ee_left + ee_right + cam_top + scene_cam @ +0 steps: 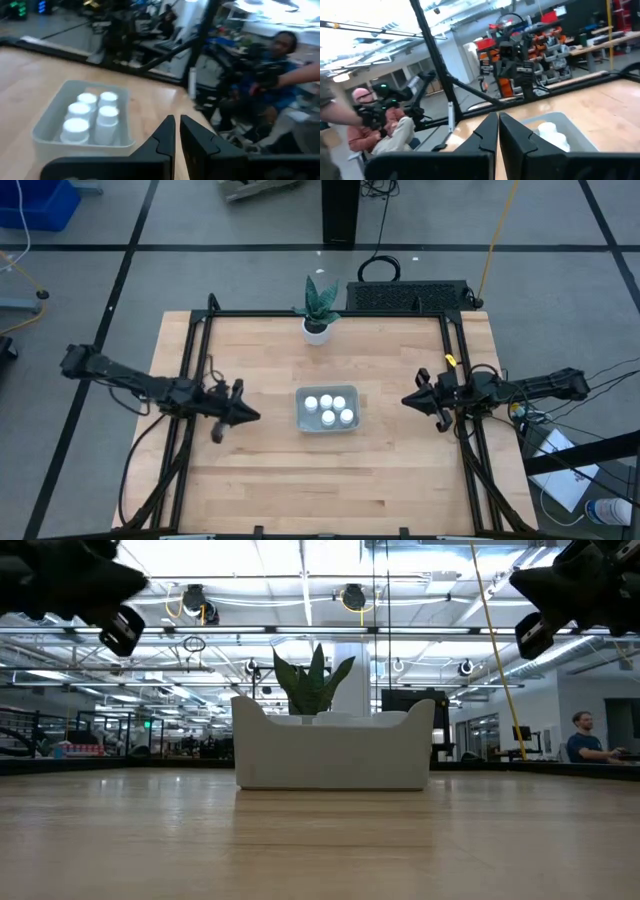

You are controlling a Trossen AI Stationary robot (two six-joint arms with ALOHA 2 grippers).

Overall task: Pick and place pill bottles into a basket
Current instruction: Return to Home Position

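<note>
The pale grey-blue basket (327, 411) sits on the table's middle, resting on its base, and holds several white pill bottles (327, 409) standing upright. They also show in the left wrist view (90, 117), inside the basket (50, 135). My left gripper (252, 416) is shut and empty, left of the basket and above the table. My right gripper (408, 401) is shut and empty, right of the basket. In the low view the basket (330, 750) stands in the middle.
A white pot with a green plant (318, 310) stands at the table's far edge, behind the basket. A black ribbed box (410, 296) lies at the far right edge. People show in the room beyond the table (280, 65).
</note>
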